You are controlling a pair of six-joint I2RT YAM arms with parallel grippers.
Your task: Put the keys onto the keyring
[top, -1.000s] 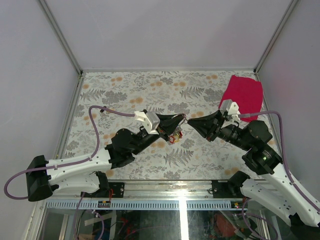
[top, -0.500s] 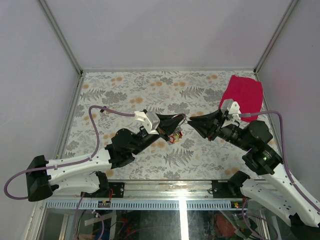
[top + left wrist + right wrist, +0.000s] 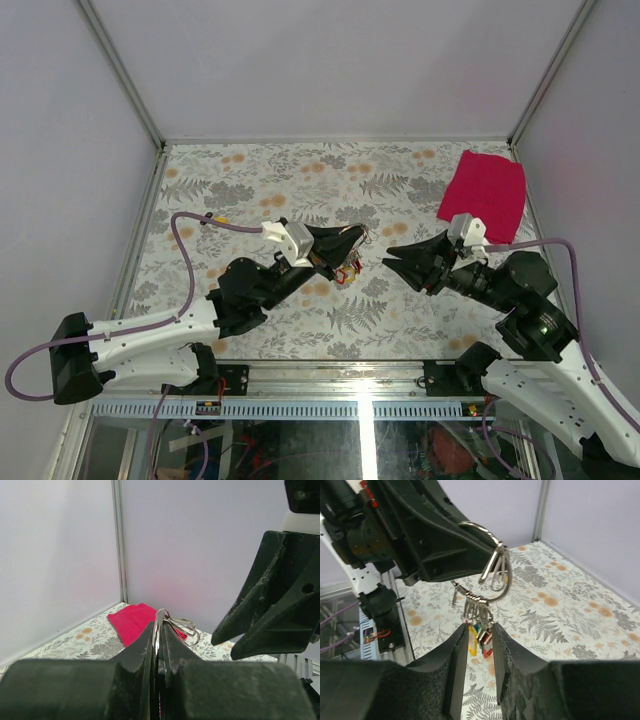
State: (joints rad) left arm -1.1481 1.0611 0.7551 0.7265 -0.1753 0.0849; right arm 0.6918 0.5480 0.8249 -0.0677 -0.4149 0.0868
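Left gripper (image 3: 357, 237) pinches the keyring (image 3: 479, 527), keys (image 3: 472, 633) dangling from it; right gripper (image 3: 386, 256) spread, empty

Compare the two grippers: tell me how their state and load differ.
The left gripper has its fingers pressed shut on the keyring, with the keys dangling below it; the right gripper has its fingers apart and holds nothing. The left gripper touches the keyring, while the right gripper stands clear of it, across a gap. Shared: both have black fingers and point towards each other.
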